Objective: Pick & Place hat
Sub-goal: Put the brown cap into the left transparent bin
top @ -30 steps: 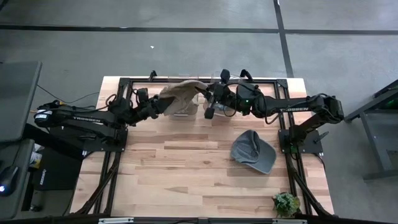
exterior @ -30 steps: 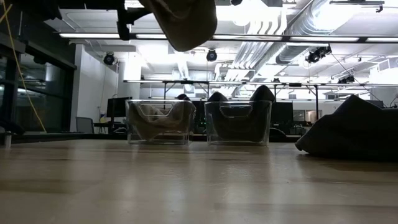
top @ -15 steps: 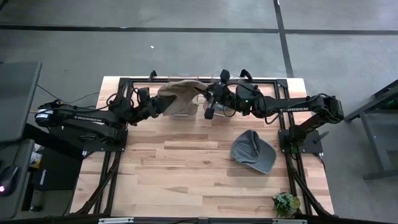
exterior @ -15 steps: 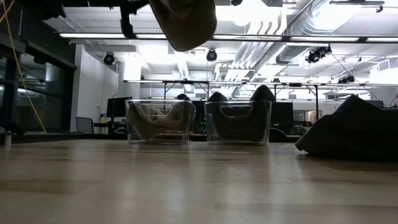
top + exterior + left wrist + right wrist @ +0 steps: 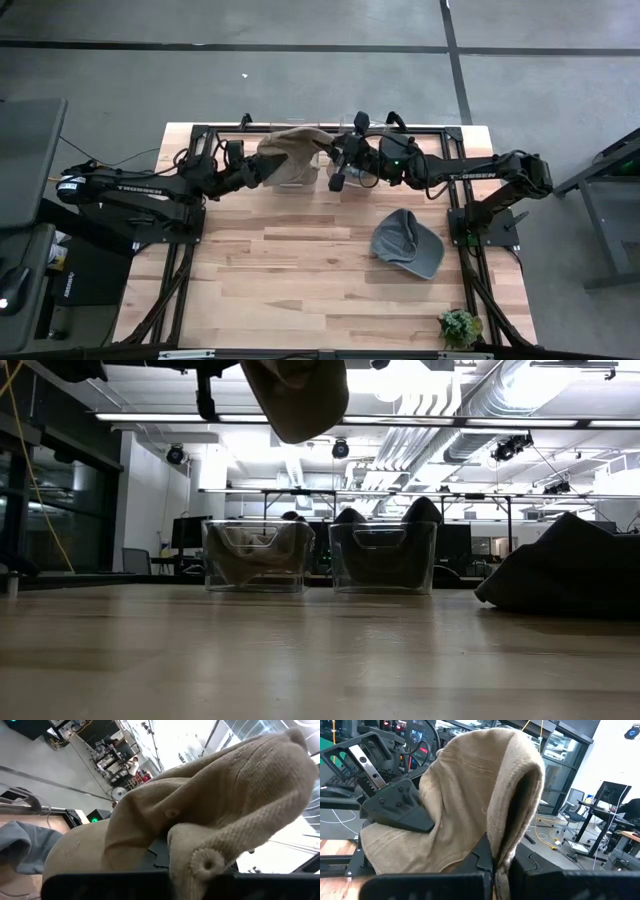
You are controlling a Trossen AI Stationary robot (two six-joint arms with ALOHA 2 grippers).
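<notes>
The left gripper (image 5: 252,172) has just closed on the tan hat (image 5: 290,152), which the right gripper (image 5: 335,160) pinches too. The hat hangs high over the left clear box (image 5: 255,556), so both arms now share it

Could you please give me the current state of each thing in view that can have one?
Tan hat: lifted above the bins, gripped from both sides.
Left tool: shut on the tan hat.
Right tool: shut on the tan hat.
Grey hat: lying loose on the table.
Left bin: holds something tan.
Right bin: contents unclear.
</notes>
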